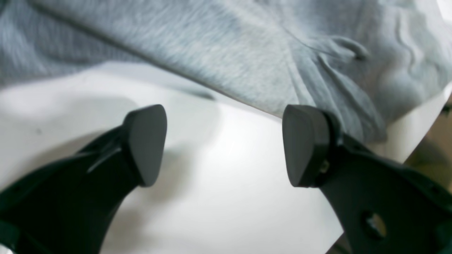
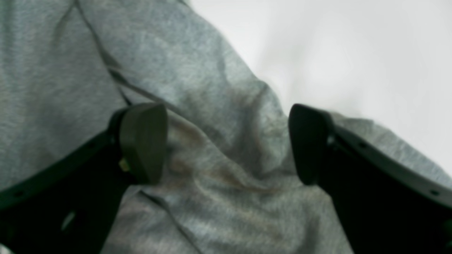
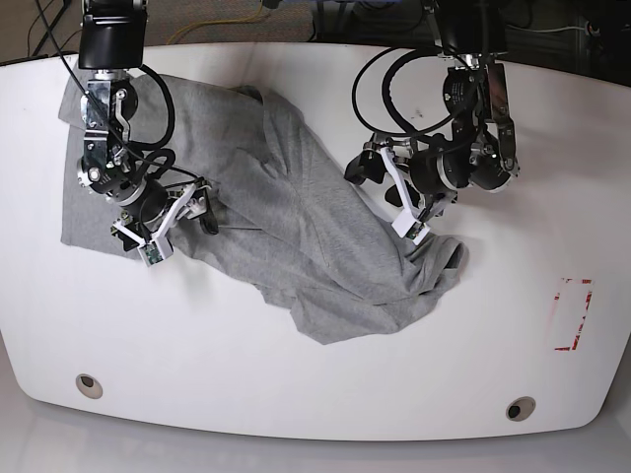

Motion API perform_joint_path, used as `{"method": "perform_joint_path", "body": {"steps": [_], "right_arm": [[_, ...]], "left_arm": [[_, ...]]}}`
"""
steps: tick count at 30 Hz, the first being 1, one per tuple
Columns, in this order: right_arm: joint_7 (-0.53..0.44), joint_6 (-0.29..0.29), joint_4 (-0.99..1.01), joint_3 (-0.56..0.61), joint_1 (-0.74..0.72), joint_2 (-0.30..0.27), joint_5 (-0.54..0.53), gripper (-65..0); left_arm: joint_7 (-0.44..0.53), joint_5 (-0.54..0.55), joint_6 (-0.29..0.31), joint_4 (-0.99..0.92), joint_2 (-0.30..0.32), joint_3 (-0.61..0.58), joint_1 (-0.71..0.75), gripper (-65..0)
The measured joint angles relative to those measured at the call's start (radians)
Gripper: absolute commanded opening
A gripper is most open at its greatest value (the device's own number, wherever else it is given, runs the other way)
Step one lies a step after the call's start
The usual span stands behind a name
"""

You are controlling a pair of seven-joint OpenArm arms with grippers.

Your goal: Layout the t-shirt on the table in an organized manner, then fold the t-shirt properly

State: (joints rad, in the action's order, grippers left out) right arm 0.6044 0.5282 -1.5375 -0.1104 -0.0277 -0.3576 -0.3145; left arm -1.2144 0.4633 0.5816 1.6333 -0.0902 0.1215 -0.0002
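- One grey t-shirt [image 3: 296,236] is lying crumpled across the middle and left of the white counter [image 3: 315,394], nowhere near flat.
- The right end effector [image 2: 226,144] is hovering over the cloth with its jaws apart, gripping nothing.
- The left end effector [image 1: 226,144] is standing part open above bare counter, just beside the shirt's edge.
- Risk, as I judge it: a pinch into these bunched folds could be catching two layers, dragging the shirt into a worse heap.
- Count: one shirt, two end effectors, two grommet holes [image 3: 89,384], one red tape mark [image 3: 574,315].

I see the grey t-shirt [image 3: 296,227] lying bunched and wrinkly on the white bench [image 3: 325,394]. It spreads between my left end effector [image 3: 389,192] and my right end effector [image 3: 168,222], under only the right one.
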Motion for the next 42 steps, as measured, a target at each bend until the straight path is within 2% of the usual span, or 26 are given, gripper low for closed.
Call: {"method": "perform_joint_path", "body": {"steps": [11,17,20,24,26,30,39,42], "right_arm": [[-0.001,0.005,-0.093,0.001,0.025,0.001,-0.005,-14.4],[0.000,0.004,-0.053,0.003,-0.037,0.050,0.003,-14.3],[-0.001,0.014,0.012,0.009,-0.097,0.081,0.002,-14.3],[-0.009,0.009,0.140,0.051,-0.189,0.105,-0.001,-14.3],[-0.006,0.012,0.215,0.085,-0.238,0.105,0.003,-14.3],[-0.010,0.011,0.359,0.131,-0.322,0.112,0.005,-14.3],[-0.160,0.011,0.578,0.298,-0.413,0.110,-0.002,-14.3],[-0.172,0.014,0.615,0.342,-0.418,0.124,-0.002,-14.4]], "left_arm": [[0.024,0.002,-0.005,-0.168,-0.044,-0.006,-0.063,-17.9],[0.101,0.018,-0.005,-0.248,-0.050,-0.005,-0.090,-18.6],[0.113,0.027,-0.005,-0.278,-0.051,-0.005,-0.105,-23.5],[0.117,0.026,-0.005,-0.309,-0.050,-0.005,-0.119,-36.9],[0.119,0.023,-0.005,-0.321,-0.052,-0.005,-0.122,-41.7],[0.111,0.017,-0.005,-0.334,-0.061,-0.006,-0.127,-43.6],[0.105,0.015,-0.005,-0.331,-0.061,-0.006,-0.126,-44.4],[0.105,0.015,-0.005,-0.331,-0.061,-0.006,-0.124,-49.2]]}}
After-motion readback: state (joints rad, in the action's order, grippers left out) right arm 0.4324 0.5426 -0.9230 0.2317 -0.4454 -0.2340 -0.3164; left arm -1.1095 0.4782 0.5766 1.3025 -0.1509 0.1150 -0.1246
